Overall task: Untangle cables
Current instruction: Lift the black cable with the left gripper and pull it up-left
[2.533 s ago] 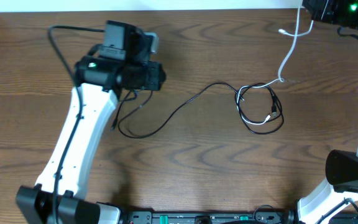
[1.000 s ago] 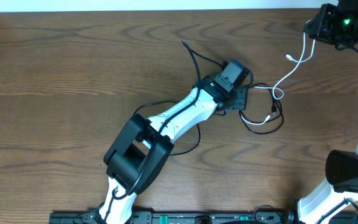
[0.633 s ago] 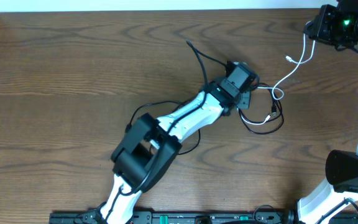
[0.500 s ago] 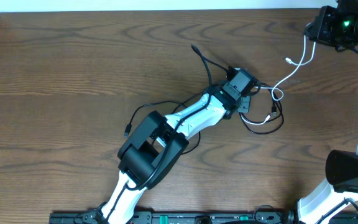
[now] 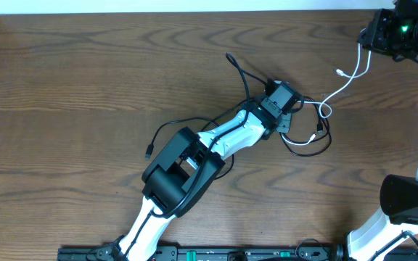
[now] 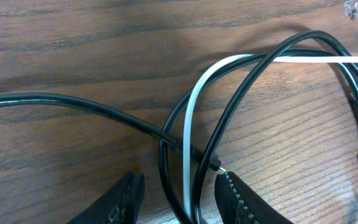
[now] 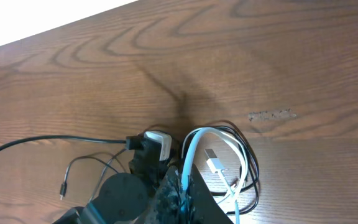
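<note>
Dark wood-grain table (image 5: 64,72) under black and white cables (image 5: 316,135), white strip (image 5: 194,6) beyond

Left arm (image 5: 227,136) white-shelled, black joints; green light (image 5: 411,9) on right arm (image 5: 390,32); ridged black claw fingers (image 6: 244,199)

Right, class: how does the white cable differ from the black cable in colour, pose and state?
The white cable is pinched in the shut right tool; the black cable is gripped by nothing. The white cable leads far right; the black cable trails left along the table. Shared: both are thin, cross in one tangle and pass between the fingers of the open left tool.
</note>
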Controlling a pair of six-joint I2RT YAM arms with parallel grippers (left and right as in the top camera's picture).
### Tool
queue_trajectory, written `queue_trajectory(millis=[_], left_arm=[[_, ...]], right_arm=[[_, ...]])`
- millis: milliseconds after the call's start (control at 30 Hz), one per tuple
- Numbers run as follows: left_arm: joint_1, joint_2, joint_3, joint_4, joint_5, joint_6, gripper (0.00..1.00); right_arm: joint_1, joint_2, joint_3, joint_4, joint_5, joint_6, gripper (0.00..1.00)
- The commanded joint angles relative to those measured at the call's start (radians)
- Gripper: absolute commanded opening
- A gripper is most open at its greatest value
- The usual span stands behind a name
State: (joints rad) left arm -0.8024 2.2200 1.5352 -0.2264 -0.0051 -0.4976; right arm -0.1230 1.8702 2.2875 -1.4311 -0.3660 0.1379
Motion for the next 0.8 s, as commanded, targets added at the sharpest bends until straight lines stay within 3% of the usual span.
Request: queue_trajectory(millis=[0,67,133,300,467,767], left_arm=[[-0.002,0.042,-0.002,-0.011,-0.007,0.006,0.41],[-0.002,0.042,-0.005,-0.011,-0.007,0.006,0.33],[-0.002,0.042,-0.007,-0.024,-0.008,0.007,0.08],[0.029,-0.022,-0.005,-0.105,-0.027,0.175,0.07],[0.132,-0.279,-0.005,-0.291,-0.044,0.191,0.07],[0.316,-0.6,-0.005,-0.487,0.175,0.282,0.07]], right_arm=[[0.0,-0.012,-0.005,-0.002,0.017,-0.023,0.01],[0.0,-0.012,-0.005,-0.002,0.018,-0.023,0.02],[0.0,-0.012,-0.005,-0.002,0.024,-0.023,0.02],[-0.001,-0.011,-0.005,-0.008,0.1,-0.018,0.02],[-0.021,-0.011,-0.034,0.002,0.231,0.073,0.01],[-0.115,-0.011,-0.201,0.089,0.27,0.139,0.01]])
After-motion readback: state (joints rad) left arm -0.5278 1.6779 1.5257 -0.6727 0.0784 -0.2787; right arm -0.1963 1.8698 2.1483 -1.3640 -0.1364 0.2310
